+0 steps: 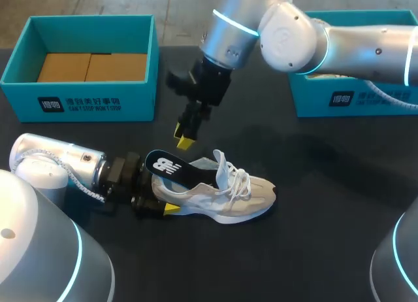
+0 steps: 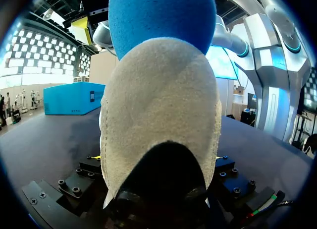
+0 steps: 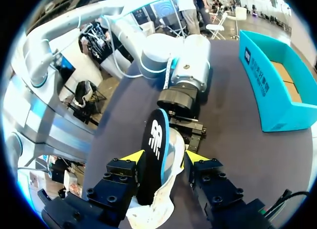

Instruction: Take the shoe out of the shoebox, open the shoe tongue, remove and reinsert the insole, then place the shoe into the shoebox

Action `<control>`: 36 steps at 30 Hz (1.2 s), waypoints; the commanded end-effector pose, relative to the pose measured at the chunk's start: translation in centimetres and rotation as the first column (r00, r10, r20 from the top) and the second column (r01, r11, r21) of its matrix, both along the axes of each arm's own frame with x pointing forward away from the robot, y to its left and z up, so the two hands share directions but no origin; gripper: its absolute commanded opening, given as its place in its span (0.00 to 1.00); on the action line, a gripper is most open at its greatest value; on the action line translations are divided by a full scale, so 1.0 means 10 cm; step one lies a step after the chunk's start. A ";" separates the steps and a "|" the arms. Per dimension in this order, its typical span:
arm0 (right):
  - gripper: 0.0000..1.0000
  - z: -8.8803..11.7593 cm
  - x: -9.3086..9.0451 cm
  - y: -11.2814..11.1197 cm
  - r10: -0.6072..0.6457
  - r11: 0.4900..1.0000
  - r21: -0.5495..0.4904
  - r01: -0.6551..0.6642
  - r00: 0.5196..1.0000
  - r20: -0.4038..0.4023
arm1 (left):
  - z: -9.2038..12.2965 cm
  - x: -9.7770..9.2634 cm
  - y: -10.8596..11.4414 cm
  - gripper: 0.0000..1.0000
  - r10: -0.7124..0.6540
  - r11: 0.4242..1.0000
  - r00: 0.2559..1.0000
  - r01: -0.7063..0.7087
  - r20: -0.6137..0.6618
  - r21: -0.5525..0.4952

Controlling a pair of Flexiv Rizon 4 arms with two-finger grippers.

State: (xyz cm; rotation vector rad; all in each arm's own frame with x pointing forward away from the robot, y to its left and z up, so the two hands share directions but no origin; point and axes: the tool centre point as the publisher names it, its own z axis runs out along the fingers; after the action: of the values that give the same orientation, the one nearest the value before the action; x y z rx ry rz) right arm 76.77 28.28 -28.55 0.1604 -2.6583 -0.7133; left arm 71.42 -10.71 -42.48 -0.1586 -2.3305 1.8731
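A beige and white shoe (image 1: 228,197) stands upright on the black table, toe to the right, laces loose. Its dark insole (image 1: 176,168) with a blue edge sticks up out of the heel opening. My left gripper (image 1: 157,194) is shut on the shoe's heel, which fills the left wrist view (image 2: 158,115) with the insole's blue underside (image 2: 158,21) above it. My right gripper (image 1: 183,136) hangs open just above the insole, touching nothing. In the right wrist view the insole (image 3: 156,144) shows beyond and between the spread yellow tips (image 3: 163,158).
An open teal shoebox (image 1: 78,104) with a brown cardboard insert stands at the back left. A second teal box (image 1: 339,99) stands at the back right, under my right arm. Bare table lies in front of and to the right of the shoe.
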 end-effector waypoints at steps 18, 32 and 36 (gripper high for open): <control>0.47 -0.28 -0.08 0.16 0.040 0.997 0.067 -0.036 0.998 -0.056 | -0.04 0.01 0.01 0.00 0.001 1.000 1.000 -0.001 0.000 0.000; 0.39 -0.34 -0.20 0.23 0.076 0.994 0.084 -0.065 0.987 -0.142 | -0.04 0.01 0.01 0.00 0.001 1.000 1.000 -0.001 0.000 0.000; 0.33 -0.38 -0.21 0.26 0.082 0.994 0.083 -0.067 0.979 -0.187 | -0.04 0.01 0.01 0.00 0.001 1.000 1.000 -0.001 0.000 0.000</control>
State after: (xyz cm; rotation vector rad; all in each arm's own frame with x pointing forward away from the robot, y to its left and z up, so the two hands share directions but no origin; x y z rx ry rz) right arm 74.08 30.10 -31.66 0.1914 -2.4557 -0.7764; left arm 71.42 -10.71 -42.48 -0.1586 -2.3305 1.8731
